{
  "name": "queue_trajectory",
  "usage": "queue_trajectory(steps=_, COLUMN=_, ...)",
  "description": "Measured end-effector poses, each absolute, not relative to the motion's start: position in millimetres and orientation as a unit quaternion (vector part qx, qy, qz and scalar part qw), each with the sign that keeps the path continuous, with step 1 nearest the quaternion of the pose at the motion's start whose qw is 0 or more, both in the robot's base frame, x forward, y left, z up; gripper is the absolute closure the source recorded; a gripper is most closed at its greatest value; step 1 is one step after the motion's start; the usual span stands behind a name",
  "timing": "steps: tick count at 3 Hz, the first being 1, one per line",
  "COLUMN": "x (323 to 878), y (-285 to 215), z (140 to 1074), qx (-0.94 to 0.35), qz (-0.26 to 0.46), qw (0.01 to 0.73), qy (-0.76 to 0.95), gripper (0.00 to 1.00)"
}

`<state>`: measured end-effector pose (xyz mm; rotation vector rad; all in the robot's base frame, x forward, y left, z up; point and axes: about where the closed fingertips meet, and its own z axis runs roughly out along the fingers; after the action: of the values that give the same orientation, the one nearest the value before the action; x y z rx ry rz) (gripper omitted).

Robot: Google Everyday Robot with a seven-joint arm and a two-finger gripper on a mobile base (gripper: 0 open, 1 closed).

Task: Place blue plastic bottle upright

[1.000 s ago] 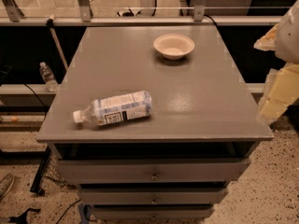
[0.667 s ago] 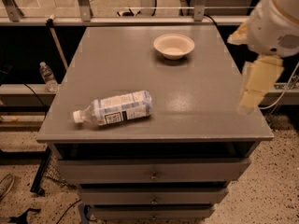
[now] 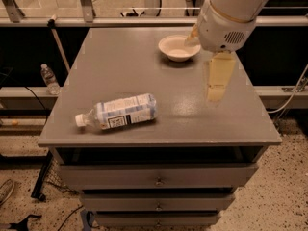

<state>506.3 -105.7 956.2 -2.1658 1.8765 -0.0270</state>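
The blue plastic bottle [image 3: 120,112] lies on its side near the front left of the grey table [image 3: 120,61], its white cap pointing left toward the table's left edge. Its pale blue-and-white label with a black text panel faces up. My gripper [image 3: 215,95] hangs above the table's right half, pointing down, well to the right of the bottle and apart from it. It holds nothing that I can see. The white arm housing above it hides part of the table's back right.
A white bowl [image 3: 178,47] stands at the back centre-right of the table, just left of my arm. A small clear water bottle [image 3: 49,79] stands on a ledge at the left. Drawers run below the table's front edge. A rail crosses behind the table.
My arm has swung in from the right edge to over the table's right half, toward the bowl. The bottle and bowl have not moved.
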Motion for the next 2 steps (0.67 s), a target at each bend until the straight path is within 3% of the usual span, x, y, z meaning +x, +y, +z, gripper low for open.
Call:
queue_trajectory(steps=1, x=515.9, y=-62.9, z=940.1, qx=-0.781, qz=-0.013, qw=0.119, qy=0.613, gripper=0.0)
queue_trajectory(steps=2, x=516.0, y=-63.3, z=940.5, qx=-0.78, qz=-0.014, qw=0.12, qy=0.613, gripper=0.0)
